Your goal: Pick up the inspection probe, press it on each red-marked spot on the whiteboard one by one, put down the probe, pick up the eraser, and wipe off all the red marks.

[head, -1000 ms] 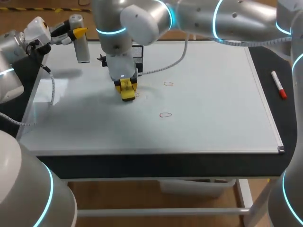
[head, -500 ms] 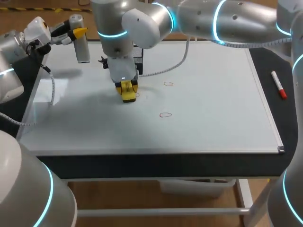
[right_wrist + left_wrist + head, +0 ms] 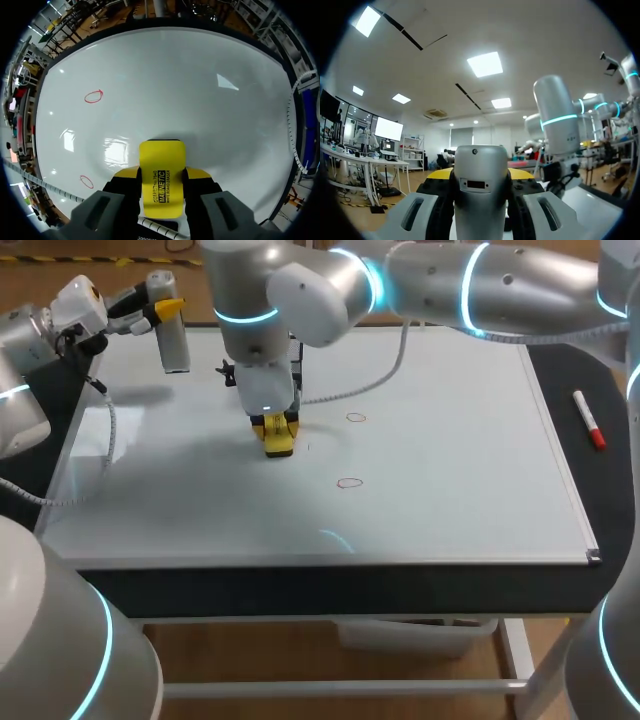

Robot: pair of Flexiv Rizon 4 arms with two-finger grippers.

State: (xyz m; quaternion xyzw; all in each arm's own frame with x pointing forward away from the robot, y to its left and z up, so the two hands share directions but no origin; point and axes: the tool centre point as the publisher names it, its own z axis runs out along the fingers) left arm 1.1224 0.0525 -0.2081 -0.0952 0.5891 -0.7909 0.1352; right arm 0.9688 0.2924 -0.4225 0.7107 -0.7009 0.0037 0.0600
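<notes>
At the far left of the head view, the left gripper [image 3: 152, 310] is clenched on the inspection probe [image 3: 172, 335]. The probe is a grey cylinder held upright above the far left corner of the whiteboard [image 3: 450, 470]. The left wrist view adds what the head view cannot: the probe is seated between both fingers, with yellow tips showing at either side of it. The board itself is barely seen there.

Further right, the right arm [image 3: 480, 285] is stretched in over the board. The right gripper [image 3: 277, 432] is grasping the yellow eraser [image 3: 279, 440], whose lower end is set at the board's surface. Much of the gripper is hidden from the head camera by the arm's wrist. The right wrist view shows the eraser's flat face squeezed between the 2 fingers.

Just behind the wrist, a black rack [image 3: 294, 348] is largely covered by the arm, and its contents cannot be told. A white cable [image 3: 370, 375] is draped across the board from that spot.

3 red marks [image 3: 356, 418] are drawn to the right of the eraser. One lies near it, and another lies toward the front edge. All are apart from the eraser.

At the far right, a marker [image 3: 589, 420] with a red cap is laid on the dark table [image 3: 300, 590] beside the board.
</notes>
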